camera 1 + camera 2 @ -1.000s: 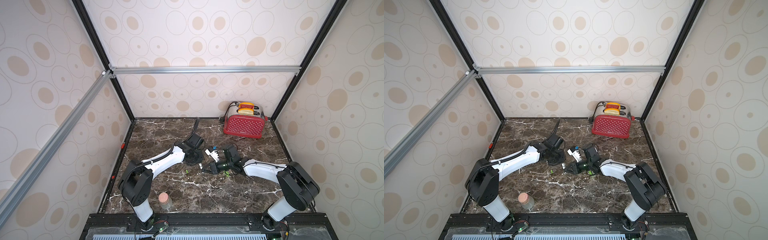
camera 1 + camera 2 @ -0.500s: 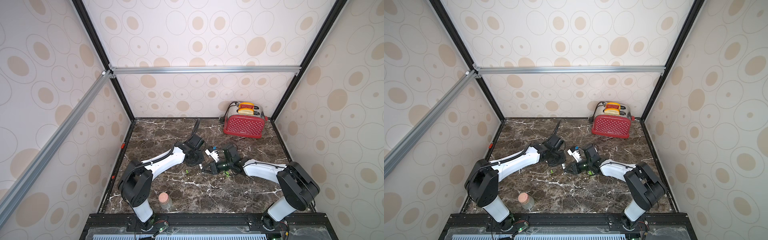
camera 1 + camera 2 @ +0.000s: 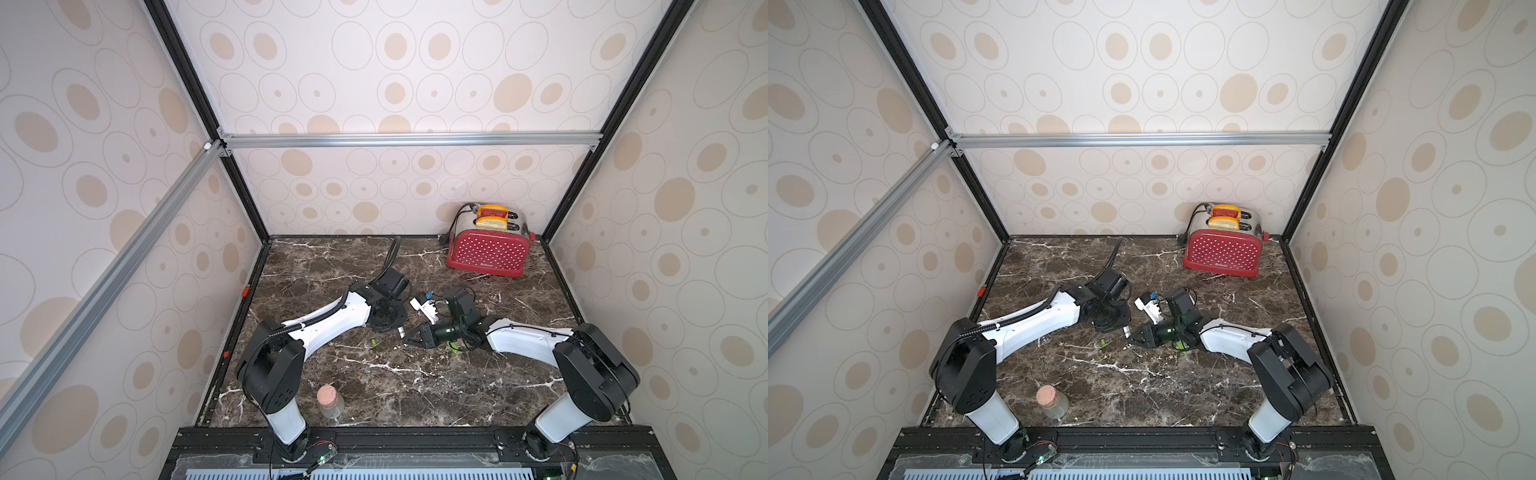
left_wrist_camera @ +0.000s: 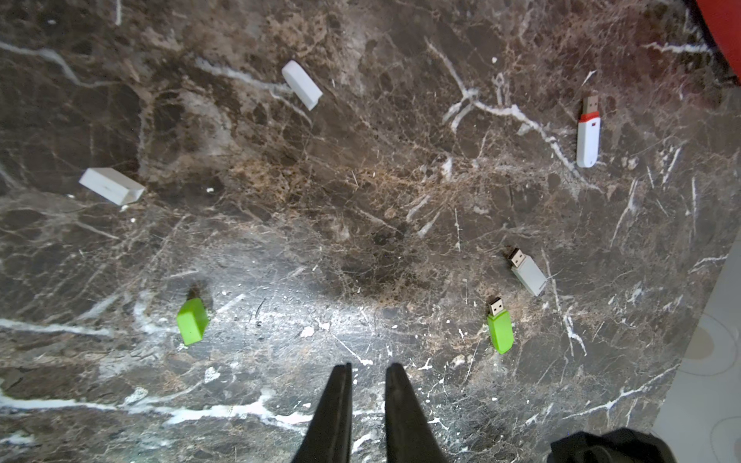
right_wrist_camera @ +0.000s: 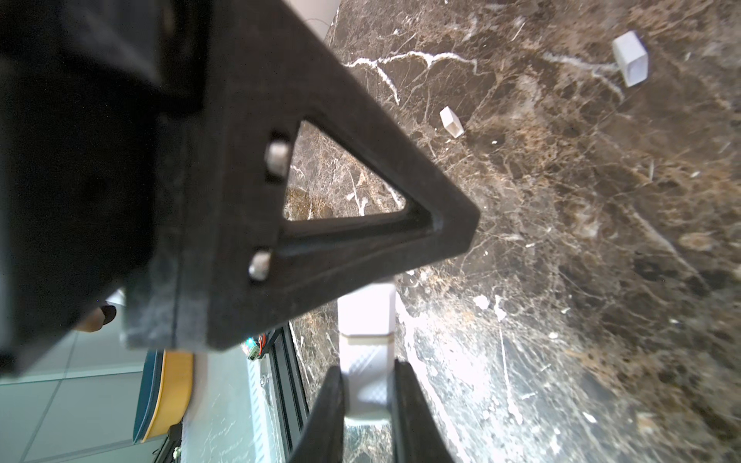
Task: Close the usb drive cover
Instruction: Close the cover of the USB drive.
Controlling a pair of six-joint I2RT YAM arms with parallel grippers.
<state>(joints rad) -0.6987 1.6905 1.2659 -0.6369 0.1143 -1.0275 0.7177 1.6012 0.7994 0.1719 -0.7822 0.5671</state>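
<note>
In the right wrist view my right gripper [image 5: 368, 366] is shut on the white usb drive [image 5: 367, 385], with its white cover [image 5: 367, 308] sitting on the end away from the jaws. A black finger of the left gripper [image 5: 320, 224] stands right in front of the cover. In both top views the two grippers meet at mid-table, left gripper [image 3: 392, 326] and right gripper [image 3: 409, 337]. The left wrist view shows my left gripper [image 4: 369, 366] with only a narrow gap and nothing between its fingers.
Loose on the marble lie a green drive [image 4: 500, 328], a green cap [image 4: 192, 320], a grey drive [image 4: 528, 272], a red-and-white drive [image 4: 588, 136] and two white caps [image 4: 301, 84] [image 4: 111, 186]. A red toaster [image 3: 488, 249] stands back right, a corked jar [image 3: 330, 401] front left.
</note>
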